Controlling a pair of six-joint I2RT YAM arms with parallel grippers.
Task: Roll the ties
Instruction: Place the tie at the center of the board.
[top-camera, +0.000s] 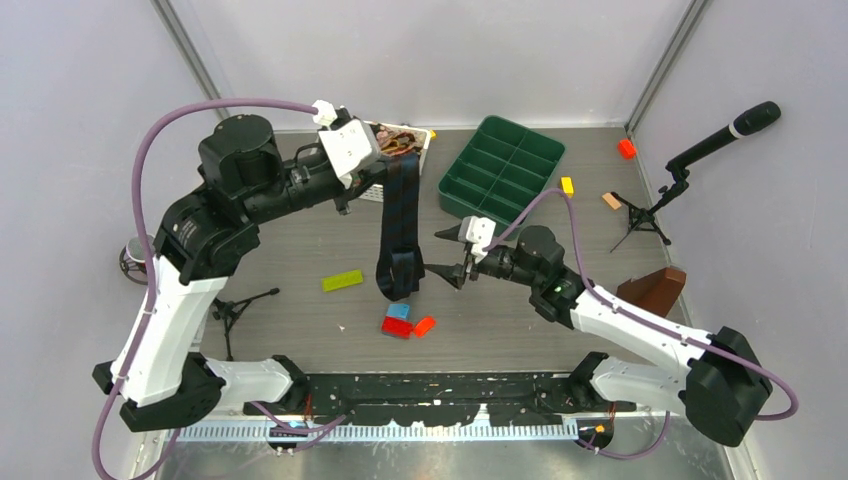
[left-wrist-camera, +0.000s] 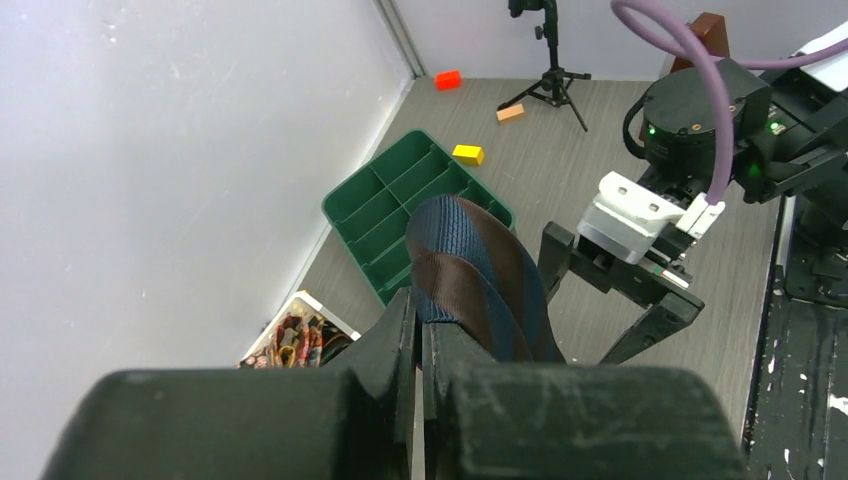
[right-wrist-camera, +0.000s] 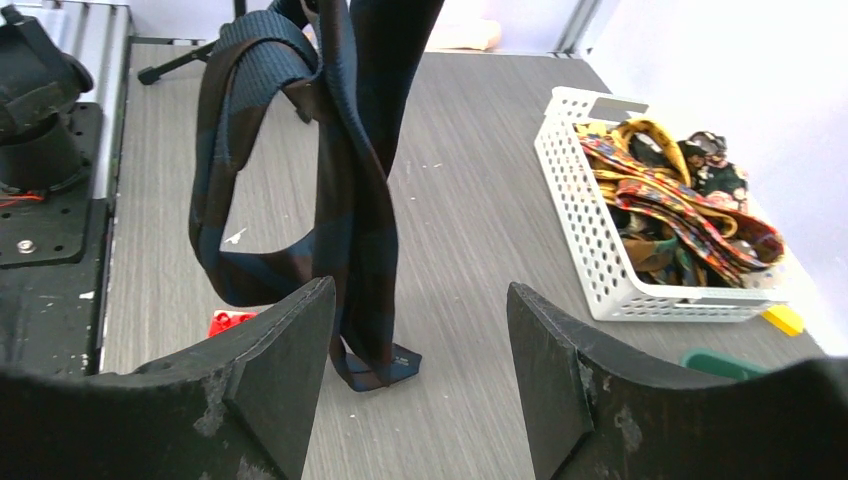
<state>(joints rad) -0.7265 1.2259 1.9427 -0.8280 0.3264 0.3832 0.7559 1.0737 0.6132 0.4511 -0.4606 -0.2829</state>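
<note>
Just beyond the wide-open right claw, the dangling navy tie.

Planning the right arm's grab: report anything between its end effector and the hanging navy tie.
Nothing visible. The open right end effector faces the navy tie, which hangs from the shut left end effector; a red brick lies beside the tie's foot, off that line.

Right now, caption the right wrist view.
Open right gripper faces the hanging navy tie, its lower end resting on the table, beside a white basket of patterned ties.
</note>
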